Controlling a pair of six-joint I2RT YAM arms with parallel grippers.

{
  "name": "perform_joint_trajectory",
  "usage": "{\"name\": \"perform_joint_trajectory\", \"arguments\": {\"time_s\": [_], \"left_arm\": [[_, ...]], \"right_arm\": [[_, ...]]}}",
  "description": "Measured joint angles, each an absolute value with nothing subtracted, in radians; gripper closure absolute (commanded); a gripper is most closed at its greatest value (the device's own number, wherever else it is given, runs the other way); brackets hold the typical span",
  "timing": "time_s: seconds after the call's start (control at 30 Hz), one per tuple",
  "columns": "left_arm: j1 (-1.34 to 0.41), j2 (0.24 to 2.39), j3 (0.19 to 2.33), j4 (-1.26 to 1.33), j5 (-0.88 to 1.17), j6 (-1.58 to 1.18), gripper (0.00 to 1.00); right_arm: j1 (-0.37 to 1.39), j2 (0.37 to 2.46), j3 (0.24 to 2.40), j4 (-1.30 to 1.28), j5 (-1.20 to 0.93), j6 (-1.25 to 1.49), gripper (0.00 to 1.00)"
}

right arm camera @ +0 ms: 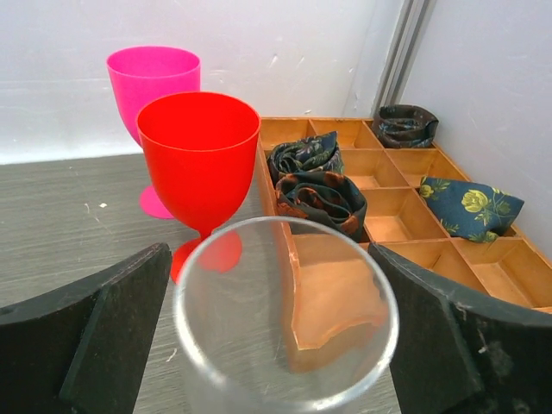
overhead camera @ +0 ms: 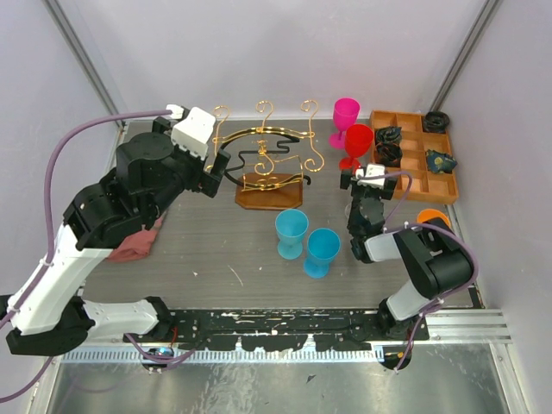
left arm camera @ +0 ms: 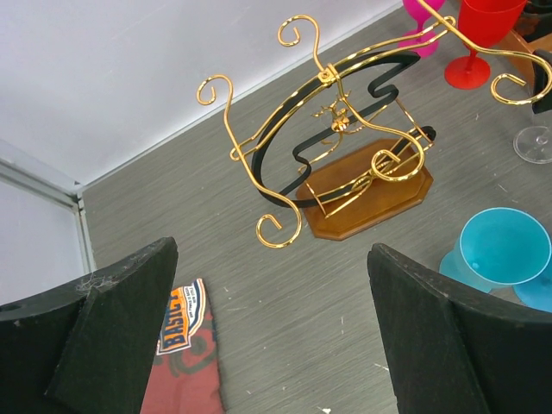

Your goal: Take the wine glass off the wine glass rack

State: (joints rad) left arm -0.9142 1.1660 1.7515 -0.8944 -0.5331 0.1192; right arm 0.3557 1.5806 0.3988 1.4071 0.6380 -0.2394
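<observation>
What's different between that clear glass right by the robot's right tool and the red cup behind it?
The clear glass is see-through, while the red cup is solid-coloured. The clear glass sits between the fingers of the right tool, whereas the red cup stands free on the table, next to the orange tray. Both are upright, with round rims facing up.

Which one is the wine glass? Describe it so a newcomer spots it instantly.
Find the orange compartment tray on the right. Just left of it, the right end effector straddles the wine glass, beside a red goblet. Unlike that, the pink goblet and the blue cups, it is clear and colourless.
</observation>
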Motion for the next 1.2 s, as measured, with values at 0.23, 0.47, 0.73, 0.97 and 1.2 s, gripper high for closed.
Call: {"name": "perform_joint_trajectory", "arguments": {"time_s": [0.23, 0.47, 0.73, 0.97, 1.2], "left_arm": [[-0.914, 1.155, 1.744, -0.904, -0.533, 0.092, 0.02], [-0.914, 1.117, 1.702, -0.912, -0.534, 0.041, 0.02], [-0.912, 1.103, 1.671, -0.915, -0.537, -0.021, 0.02], [-0.886, 1.137, 1.672, -0.929, -0.532, -0.094, 0.02], [-0.620, 1.236, 1.697, -0.974, -0.390, -0.215, 0.02]], "right_arm": [[0.373, 1.449, 0.385, 1.334, 0.659, -0.250, 0.00], [0.373, 1.308, 0.402, 1.168, 0.670, -0.221, 0.00], [0.374, 1.102, 0.453, 0.869, 0.669, -0.152, 0.00], [0.374, 0.930, 0.561, 0.528, 0.625, -0.073, 0.00], [0.374, 0.960, 0.865, 0.141, 0.537, -0.022, 0.00]]}}
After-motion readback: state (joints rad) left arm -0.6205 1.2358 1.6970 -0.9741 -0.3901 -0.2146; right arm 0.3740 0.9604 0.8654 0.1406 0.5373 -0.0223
